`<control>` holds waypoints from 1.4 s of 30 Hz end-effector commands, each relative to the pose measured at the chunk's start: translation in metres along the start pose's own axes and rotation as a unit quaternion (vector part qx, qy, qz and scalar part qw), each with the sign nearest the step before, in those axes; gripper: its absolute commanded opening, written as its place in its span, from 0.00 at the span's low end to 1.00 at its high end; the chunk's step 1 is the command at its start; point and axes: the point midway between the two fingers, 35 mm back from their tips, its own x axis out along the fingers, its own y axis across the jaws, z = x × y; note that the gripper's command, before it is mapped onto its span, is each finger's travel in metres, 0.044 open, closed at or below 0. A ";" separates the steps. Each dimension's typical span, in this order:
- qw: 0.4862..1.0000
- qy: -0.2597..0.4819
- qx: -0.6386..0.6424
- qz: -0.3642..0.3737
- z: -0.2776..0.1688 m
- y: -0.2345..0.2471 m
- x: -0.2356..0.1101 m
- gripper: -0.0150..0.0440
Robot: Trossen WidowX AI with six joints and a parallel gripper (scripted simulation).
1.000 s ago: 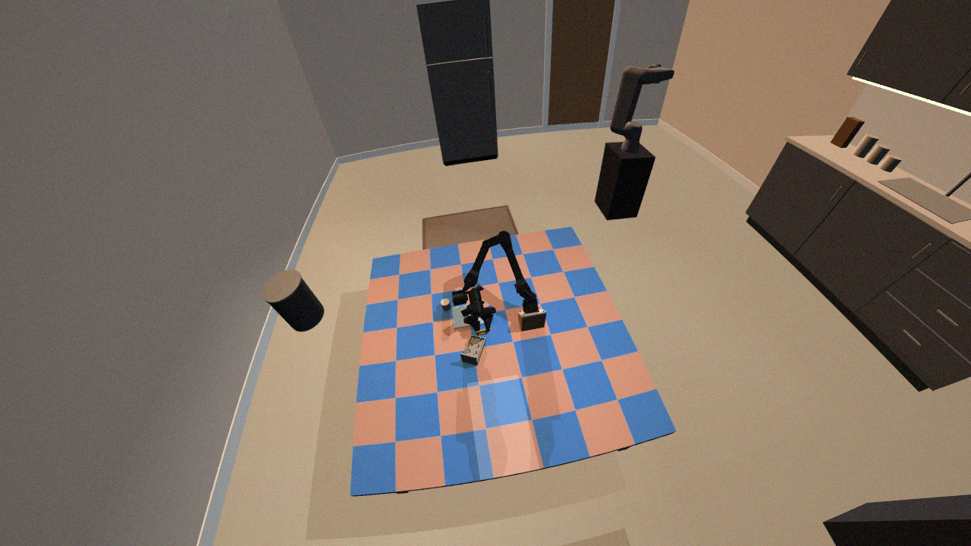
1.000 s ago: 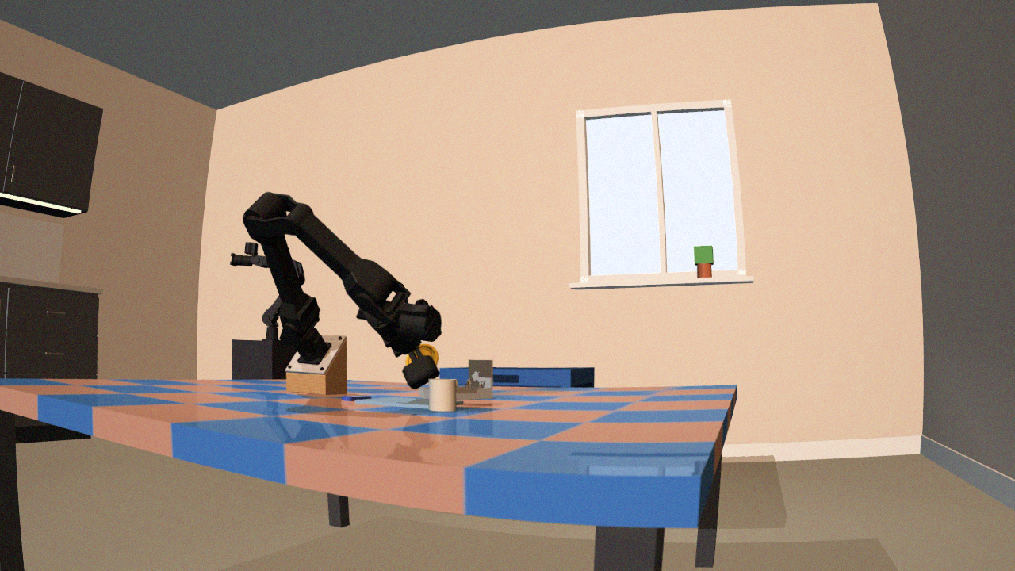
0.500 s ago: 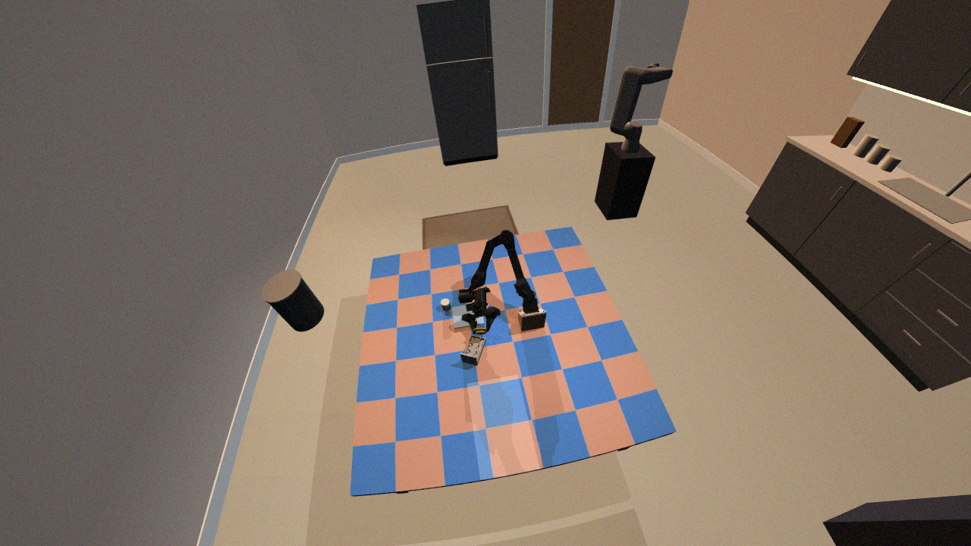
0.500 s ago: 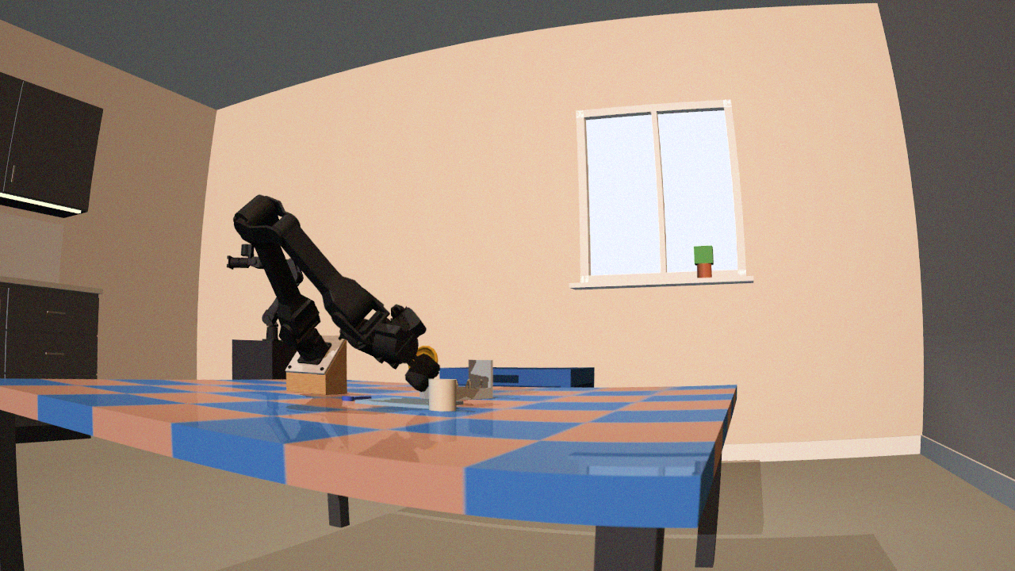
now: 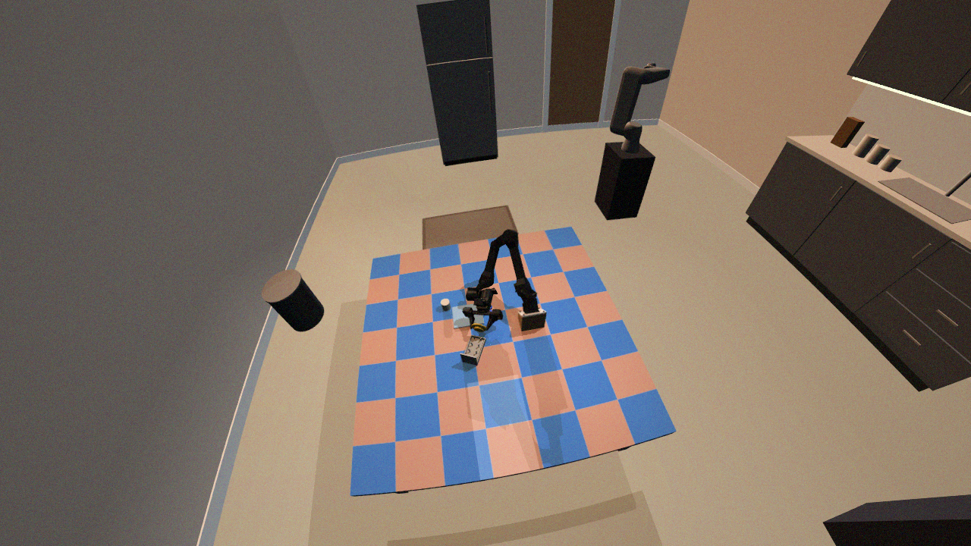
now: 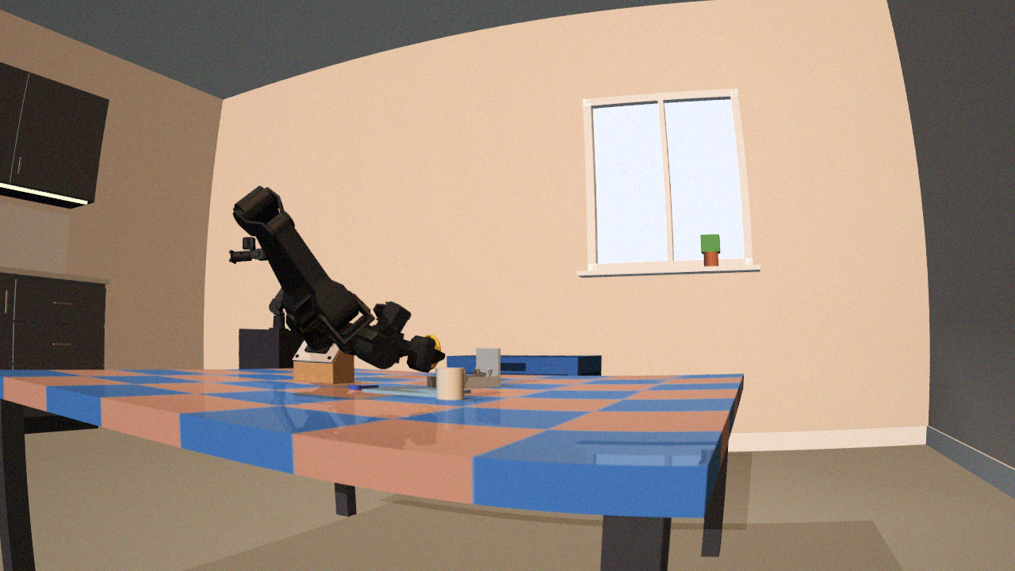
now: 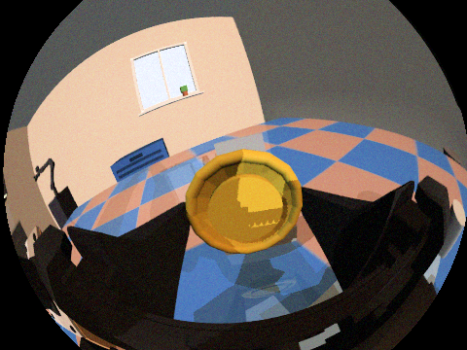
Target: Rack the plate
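plate (image 7: 244,200) in claw (image 7: 247,227), above table (image 5: 583,380) | rack (image 5: 472,350) just beyond | cup (image 5: 444,303) beside arm

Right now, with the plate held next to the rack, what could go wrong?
1. The end effector pinches the plate only by its rim, so it could slip or twist on the way in.
2. The arm is low over the table, so the plate may catch the rack instead of entering a slot.
3. The cup stands close by and could get knocked as the arm moves away.

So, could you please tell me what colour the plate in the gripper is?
The plate is yellow, seen best in the wrist view.
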 end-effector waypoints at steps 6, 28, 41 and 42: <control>0.997 -0.027 -0.069 -0.037 0.000 0.000 -0.007 0.25; 0.996 -0.023 -0.071 -0.041 0.003 -0.004 0.018 0.25; 0.996 -0.024 -0.077 -0.046 0.005 -0.006 0.031 0.25; 0.996 -0.024 -0.077 -0.046 0.005 -0.006 0.031 0.25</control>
